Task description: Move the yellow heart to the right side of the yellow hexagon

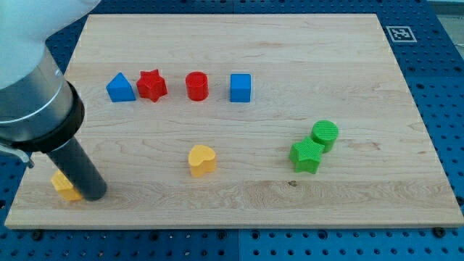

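Note:
The yellow heart (202, 159) lies on the wooden board a little left of centre, towards the view's bottom. The yellow hexagon (63, 185) lies near the board's bottom-left corner, partly hidden by my rod. My tip (94, 194) rests on the board right against the hexagon's right side. The heart is well to the right of both the tip and the hexagon.
A row near the view's top holds a blue triangle (120, 88), red star (152, 85), red cylinder (196, 85) and blue cube (241, 88). A green star (306, 155) and green cylinder (325, 134) touch at the right. The board's left edge (16, 196) is close to the hexagon.

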Available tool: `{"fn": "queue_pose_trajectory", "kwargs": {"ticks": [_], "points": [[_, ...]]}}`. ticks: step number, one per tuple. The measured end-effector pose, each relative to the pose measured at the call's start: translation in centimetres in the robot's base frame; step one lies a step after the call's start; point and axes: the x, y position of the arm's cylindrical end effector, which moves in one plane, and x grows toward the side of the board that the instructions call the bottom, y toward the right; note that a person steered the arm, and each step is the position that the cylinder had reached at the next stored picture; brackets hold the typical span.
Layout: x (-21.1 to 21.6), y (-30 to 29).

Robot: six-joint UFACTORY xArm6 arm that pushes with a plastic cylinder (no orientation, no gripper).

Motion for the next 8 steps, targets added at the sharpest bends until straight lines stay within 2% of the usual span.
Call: {"fn": "queue_pose_trajectory", "kwargs": {"ticks": [2, 4, 6, 7, 8], "points": [[1.3, 11.1], [-5.3, 15.3], [-7.7, 21.0], [-9.1, 20.5], [-9.1, 16.7]]}}
